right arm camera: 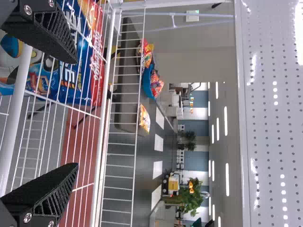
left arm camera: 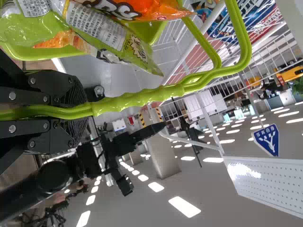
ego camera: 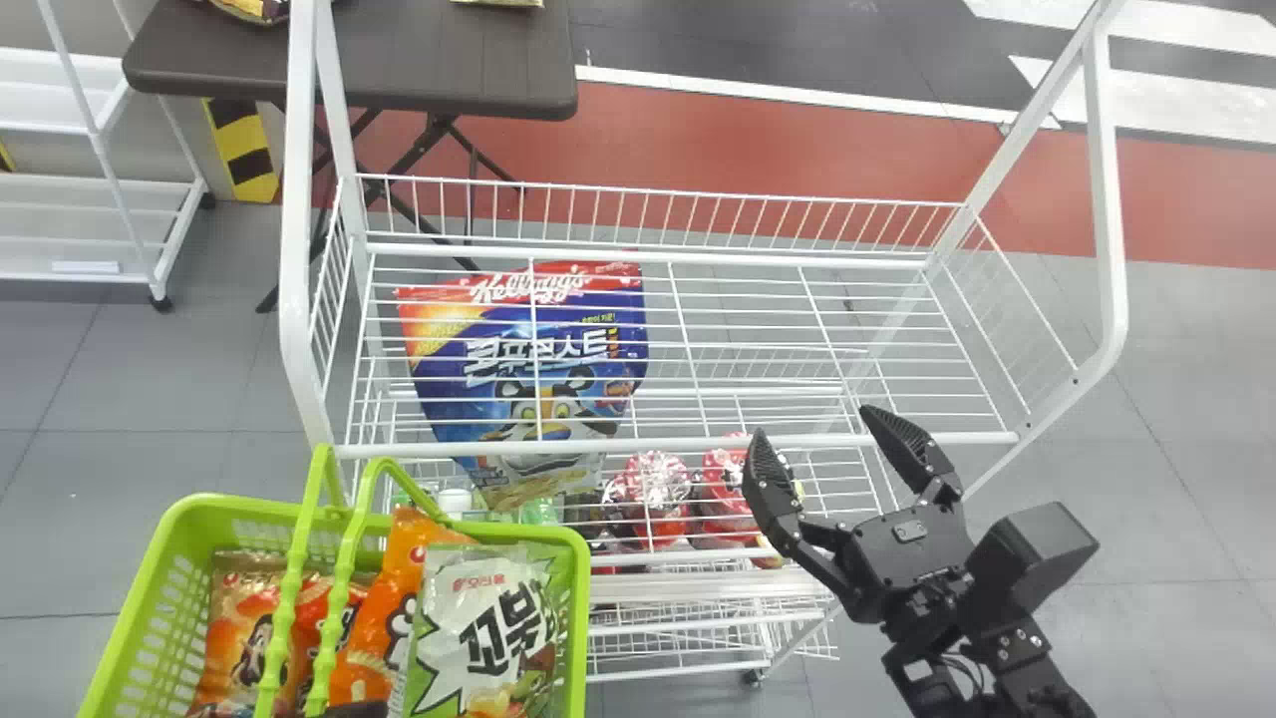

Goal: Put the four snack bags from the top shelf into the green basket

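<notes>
Snack bags (ego camera: 239, 608) lie in the green basket (ego camera: 571, 588), in front of the rack's left end. A green-and-white bag (ego camera: 498, 623) sits by the basket's right wall, overlapping an orange bag (ego camera: 384, 618) beside the handles (ego camera: 289, 568). The left gripper (ego camera: 357, 710) is at the basket, its fingers (left arm camera: 73, 87) closed on the handles. Over the front edge of the top shelf (ego camera: 618, 447), toward its right end, is the right gripper (ego camera: 817, 427), fingers spread wide apart. A blue cereal bag (ego camera: 478, 394) shows through the top shelf's wires, near red packages (ego camera: 655, 489) lower down. Packets (right arm camera: 144, 118) rest on the table (ego camera: 449, 60) beyond the rack.
</notes>
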Robot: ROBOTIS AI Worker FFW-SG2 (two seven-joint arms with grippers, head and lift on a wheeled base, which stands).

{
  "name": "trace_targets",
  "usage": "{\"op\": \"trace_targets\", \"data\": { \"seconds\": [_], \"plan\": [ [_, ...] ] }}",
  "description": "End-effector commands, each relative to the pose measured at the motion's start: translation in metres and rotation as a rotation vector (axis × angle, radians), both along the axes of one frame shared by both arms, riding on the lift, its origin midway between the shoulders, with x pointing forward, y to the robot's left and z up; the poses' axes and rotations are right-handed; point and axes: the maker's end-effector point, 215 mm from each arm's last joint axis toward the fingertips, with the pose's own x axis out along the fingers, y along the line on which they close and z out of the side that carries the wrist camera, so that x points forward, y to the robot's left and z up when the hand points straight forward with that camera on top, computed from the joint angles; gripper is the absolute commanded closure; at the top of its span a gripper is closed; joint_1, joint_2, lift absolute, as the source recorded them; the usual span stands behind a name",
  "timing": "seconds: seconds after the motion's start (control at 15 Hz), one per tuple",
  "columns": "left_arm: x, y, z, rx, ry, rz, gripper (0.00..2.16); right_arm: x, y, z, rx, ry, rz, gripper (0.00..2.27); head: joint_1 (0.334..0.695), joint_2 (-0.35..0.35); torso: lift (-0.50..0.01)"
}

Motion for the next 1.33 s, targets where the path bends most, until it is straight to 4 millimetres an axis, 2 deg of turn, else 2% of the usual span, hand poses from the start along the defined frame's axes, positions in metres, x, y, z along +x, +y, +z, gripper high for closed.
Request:
{"op": "trace_targets", "data": {
  "seconds": [0.0,1.27],
  "plan": [
    [0.000,0.000,0.001,-0.001,-0.001,0.001,2.14,-0.002,0.003,-0.001,0.024,-0.008,-0.016,0.02,0.695,-0.190,-0.001],
    [0.000,-0.002,-0.001,0.005,0.002,-0.009,2.14,-0.005,0.013,-0.008,0.033,0.006,-0.012,0.02,0.695,-0.179,-0.001]
  ]
}}
